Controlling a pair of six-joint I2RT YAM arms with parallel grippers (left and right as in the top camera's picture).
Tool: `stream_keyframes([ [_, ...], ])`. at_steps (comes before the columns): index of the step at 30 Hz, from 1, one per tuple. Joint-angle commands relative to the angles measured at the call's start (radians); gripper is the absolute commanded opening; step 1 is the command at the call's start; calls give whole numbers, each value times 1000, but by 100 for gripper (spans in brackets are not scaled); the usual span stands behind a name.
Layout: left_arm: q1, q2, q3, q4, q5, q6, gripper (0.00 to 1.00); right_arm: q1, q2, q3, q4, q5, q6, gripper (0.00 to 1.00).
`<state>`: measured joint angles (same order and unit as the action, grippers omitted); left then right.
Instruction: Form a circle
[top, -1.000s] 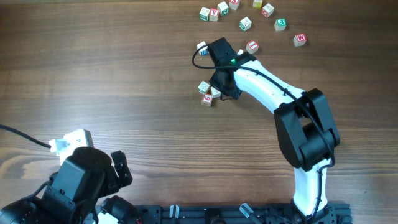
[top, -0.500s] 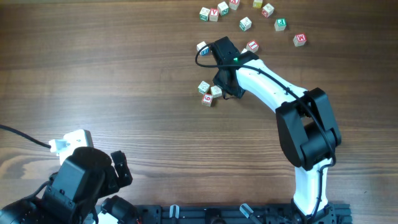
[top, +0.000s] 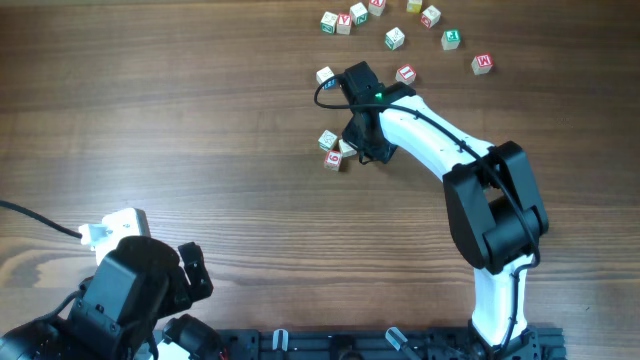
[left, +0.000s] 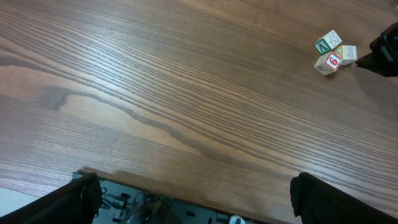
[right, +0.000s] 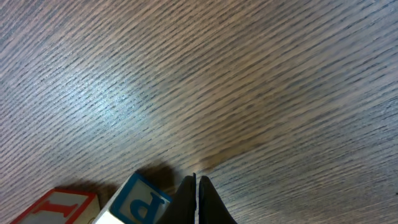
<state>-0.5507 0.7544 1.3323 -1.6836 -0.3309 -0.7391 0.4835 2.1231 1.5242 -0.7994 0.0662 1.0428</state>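
Wooden table (top: 150, 120): carries all the letter cubes.
Clump of three cubes (top: 333, 148): whitish with red and green marks, packed tight together; no ring formed.
Right gripper (top: 366, 153): fingers pressed together, holding nothing, tips just beside the clump.
Left gripper (left: 193, 196): fingers spread wide, holding nothing, well apart from the clump.
Loose cubes (top: 395, 38): scattered beyond the clump, apart from it.

overhead: straight down, whole tabletop (top: 150, 120). left wrist: oblique, distant, shares cube clump (left: 334, 55) with overhead. right wrist: close above the wood.
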Motion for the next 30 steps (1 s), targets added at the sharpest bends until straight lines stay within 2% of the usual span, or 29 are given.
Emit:
stream_keyframes([
  [1, 5, -2, -2, 0, 1, -13, 100, 9, 13, -11, 6, -16, 4, 5],
  [30, 5, -2, -2, 0, 1, -13, 100, 14, 13, -11, 25, -35, -19, 5],
])
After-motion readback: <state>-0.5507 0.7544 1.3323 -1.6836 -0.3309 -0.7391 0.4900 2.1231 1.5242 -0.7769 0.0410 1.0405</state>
